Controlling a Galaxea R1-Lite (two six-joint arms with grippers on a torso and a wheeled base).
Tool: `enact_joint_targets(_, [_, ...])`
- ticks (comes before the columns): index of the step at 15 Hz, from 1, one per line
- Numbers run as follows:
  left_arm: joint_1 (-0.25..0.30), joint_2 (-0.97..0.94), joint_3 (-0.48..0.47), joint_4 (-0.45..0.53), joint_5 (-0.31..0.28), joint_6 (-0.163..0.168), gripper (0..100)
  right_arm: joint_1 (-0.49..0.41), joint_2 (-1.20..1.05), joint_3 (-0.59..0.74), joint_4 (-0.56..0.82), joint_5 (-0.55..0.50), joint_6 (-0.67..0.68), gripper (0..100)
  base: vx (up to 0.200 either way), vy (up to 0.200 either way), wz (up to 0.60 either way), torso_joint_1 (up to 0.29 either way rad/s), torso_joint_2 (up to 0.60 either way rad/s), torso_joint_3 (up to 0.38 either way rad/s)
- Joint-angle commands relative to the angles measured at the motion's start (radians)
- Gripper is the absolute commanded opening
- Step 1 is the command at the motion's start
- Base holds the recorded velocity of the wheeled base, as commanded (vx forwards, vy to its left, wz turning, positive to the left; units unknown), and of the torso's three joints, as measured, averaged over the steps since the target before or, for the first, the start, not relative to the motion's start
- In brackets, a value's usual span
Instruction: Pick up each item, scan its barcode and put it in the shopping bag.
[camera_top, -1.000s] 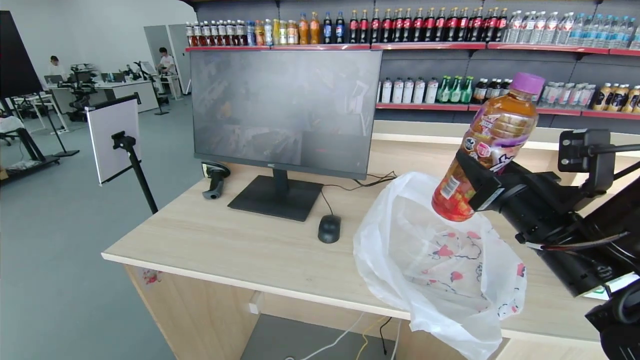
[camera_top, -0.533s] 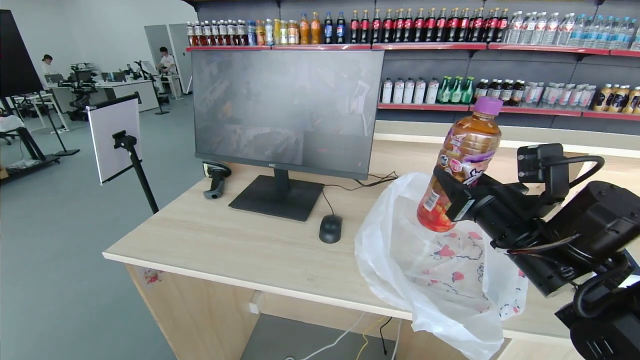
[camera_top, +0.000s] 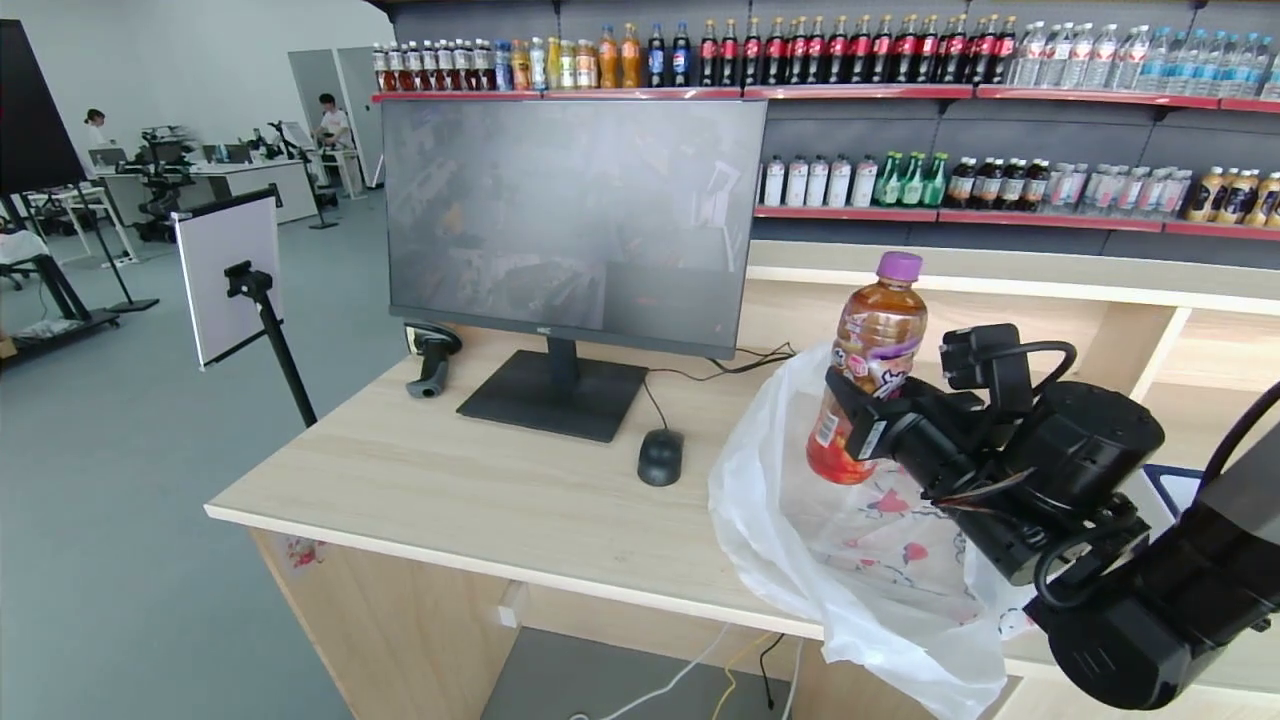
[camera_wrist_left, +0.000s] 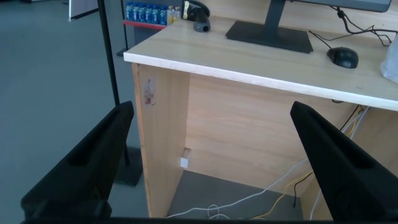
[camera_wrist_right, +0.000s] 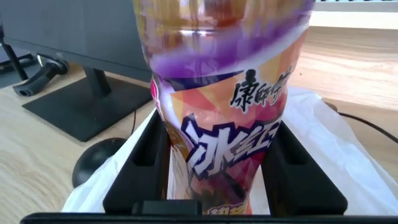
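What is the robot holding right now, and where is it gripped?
The right gripper holds the bottle around its lower half, over the label. The left gripper is open and empty.

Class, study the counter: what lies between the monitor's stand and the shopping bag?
A black mouse lies on the counter between the monitor's stand and the shopping bag, as the head view shows.

Right claw (camera_top: 858, 415), held forward, clamps a bottle (camera_top: 880, 335); left claw (camera_wrist_left: 208, 124) hangs low, 2 fingers (camera_wrist_left: 93, 162) spread wide.
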Motion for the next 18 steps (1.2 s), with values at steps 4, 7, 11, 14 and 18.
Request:
enact_joint_targets(4, [0.000,0.000,0.000,-0.001,0.000,0.000,100,0.006,0.062,-0.018,-0.001,0.000,0.002,0,0.000,0.000,0.00,0.000,0.00,0.000])
enact_joint_targets(7, [0.000,0.000,0.000,-0.001,0.000,0.000,100,0.006,0.089,-0.033,-0.001,0.000,0.002,0,0.000,0.000,0.00,0.000,0.00,0.000])
enact_joint_targets(11, [0.000,0.000,0.000,-0.001,0.000,0.000,100,0.006,0.123,-0.053,-0.001,0.000,-0.003,0,0.000,0.000,0.00,0.000,0.00,0.000])
enact_joint_targets(14, [0.000,0.000,0.000,-0.001,0.000,0.000,100,0.010,0.134,-0.053,-0.001,0.000,-0.003,0,0.000,0.000,0.00,0.000,0.00,0.000])
enact_joint_targets(18, [0.000,0.000,0.000,-0.001,0.000,0.000,100,0.012,0.135,-0.045,-0.001,0.000,-0.001,0,0.000,0.000,0.00,0.000,0.00,0.000])
